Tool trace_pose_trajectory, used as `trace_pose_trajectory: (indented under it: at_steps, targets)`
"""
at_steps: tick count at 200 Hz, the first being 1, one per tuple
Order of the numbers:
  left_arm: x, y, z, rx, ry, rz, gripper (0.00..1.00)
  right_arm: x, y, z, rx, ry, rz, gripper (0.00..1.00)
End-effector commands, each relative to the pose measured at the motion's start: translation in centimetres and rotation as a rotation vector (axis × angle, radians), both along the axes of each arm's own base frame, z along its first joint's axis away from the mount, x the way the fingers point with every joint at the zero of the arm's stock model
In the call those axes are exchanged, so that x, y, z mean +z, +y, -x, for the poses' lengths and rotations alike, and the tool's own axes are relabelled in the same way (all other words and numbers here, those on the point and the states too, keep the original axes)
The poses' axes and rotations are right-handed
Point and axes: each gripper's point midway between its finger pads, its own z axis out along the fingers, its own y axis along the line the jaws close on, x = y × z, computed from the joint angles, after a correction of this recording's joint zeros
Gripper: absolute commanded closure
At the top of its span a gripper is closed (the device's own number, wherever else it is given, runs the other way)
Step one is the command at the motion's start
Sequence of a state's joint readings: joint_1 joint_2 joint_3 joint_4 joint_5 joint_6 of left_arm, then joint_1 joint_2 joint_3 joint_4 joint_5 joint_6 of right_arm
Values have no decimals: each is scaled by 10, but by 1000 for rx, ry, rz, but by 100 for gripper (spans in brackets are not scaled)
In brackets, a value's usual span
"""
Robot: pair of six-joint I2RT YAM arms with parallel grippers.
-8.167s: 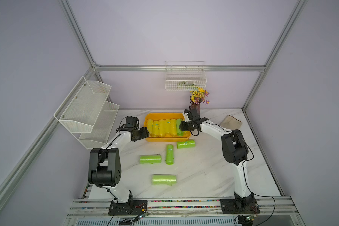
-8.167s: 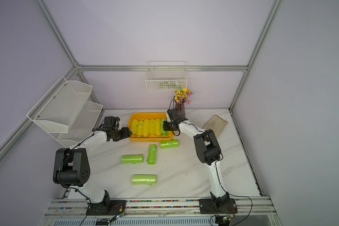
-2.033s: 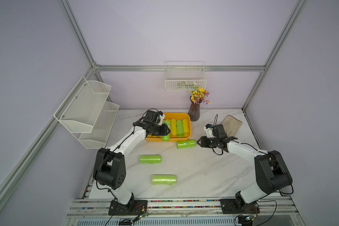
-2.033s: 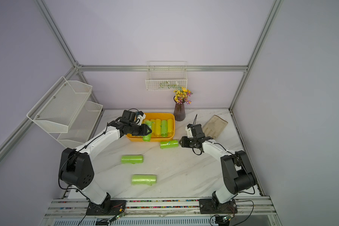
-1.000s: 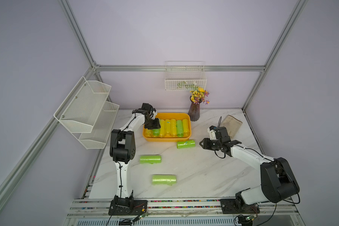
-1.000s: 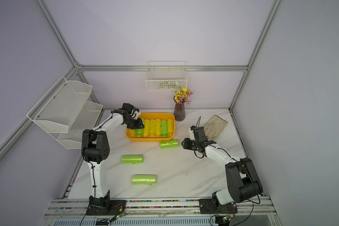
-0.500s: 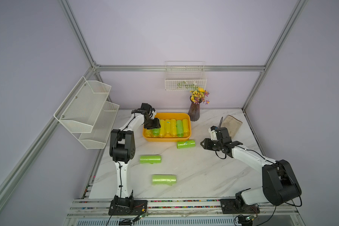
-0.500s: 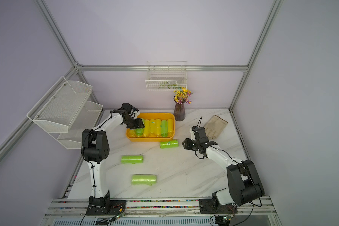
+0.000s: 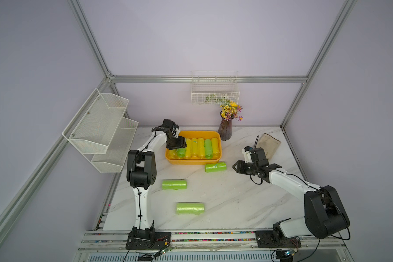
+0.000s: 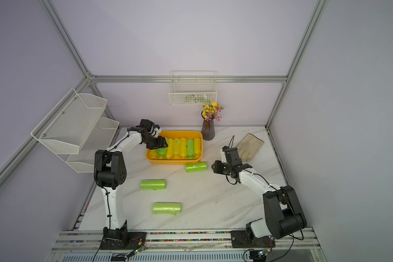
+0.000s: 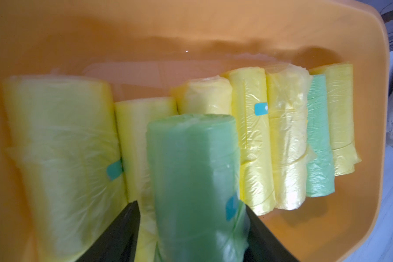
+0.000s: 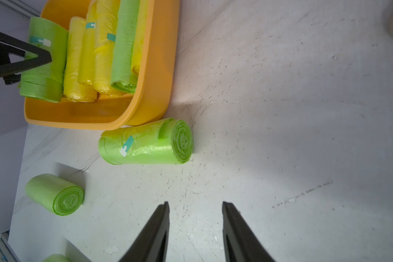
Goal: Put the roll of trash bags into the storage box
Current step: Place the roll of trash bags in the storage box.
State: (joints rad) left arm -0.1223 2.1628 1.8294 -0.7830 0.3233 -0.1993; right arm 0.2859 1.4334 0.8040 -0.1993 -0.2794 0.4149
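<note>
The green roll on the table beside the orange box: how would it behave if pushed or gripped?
The roll lies on its curved side on the smooth table, so a push across it would likely roll it. Its crinkled film looks slick and soft, so it may dent or slip when gripped.

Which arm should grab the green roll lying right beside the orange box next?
Right. The right pincer, open and empty, points at that roll across bare table; the left pincer is over the storage box, astride a green roll lying inside.
</note>
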Motion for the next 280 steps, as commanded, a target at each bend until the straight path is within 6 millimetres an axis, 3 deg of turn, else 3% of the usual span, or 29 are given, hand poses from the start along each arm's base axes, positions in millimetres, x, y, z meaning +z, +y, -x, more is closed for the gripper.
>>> trace_pose_trajectory:
  at_steps: [1,38,89,131,186,212,245,249,280]
  targets:
    - [38,3,-14,10,-100,29,33,8,-6,0,-18,-24,8,56]
    - [52,4,-13,13,-127,33,32,13,-5,-2,-13,-35,9,56]
    - [98,7,-4,50,-216,58,30,18,6,-1,77,-28,2,55]
    - [119,16,9,84,-267,36,30,34,20,0,152,-84,-1,53]
    - [133,41,32,185,-308,67,26,44,58,5,283,-130,43,50]
    - [125,51,39,216,-288,75,26,46,81,9,351,-151,75,49]
    - [122,59,46,244,-287,89,26,49,127,23,484,-195,115,47]
    - [122,61,47,249,-288,90,26,38,133,25,504,-176,129,47]
    - [118,73,54,293,-289,111,27,33,182,43,647,-205,153,45]
